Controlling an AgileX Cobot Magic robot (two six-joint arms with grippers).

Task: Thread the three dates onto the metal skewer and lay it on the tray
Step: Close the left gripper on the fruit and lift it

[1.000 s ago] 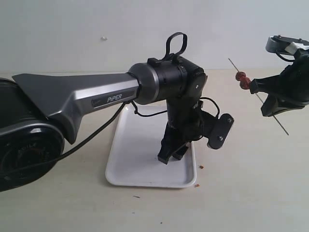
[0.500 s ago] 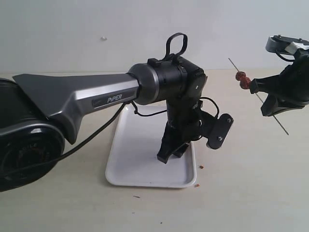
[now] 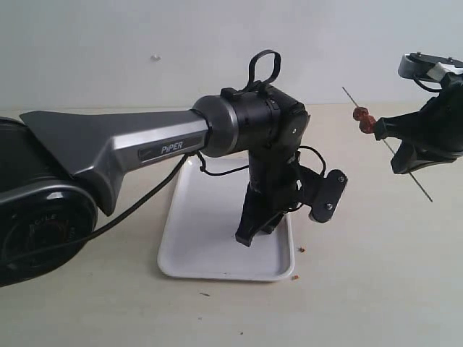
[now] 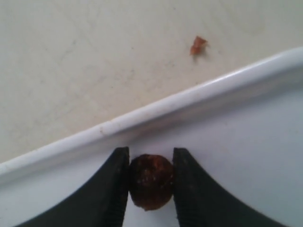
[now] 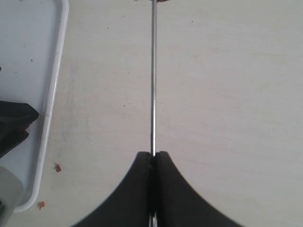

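Two dates sit threaded near the upper end of the metal skewer, which slants in the air at the right. My right gripper is shut on the skewer. The third date, dark and wrinkled, lies on the white tray close to its rim. My left gripper is shut on that date, one finger pressed against each side. In the exterior view the left gripper reaches down onto the tray's right part, and the date there is hidden.
Small reddish crumbs lie on the table beside the tray: crumb, crumb, crumb. The left arm's big grey link spans the left half of the scene above the tray.
The left gripper has closed on the date on the tray. The right gripper and skewer have stayed still.
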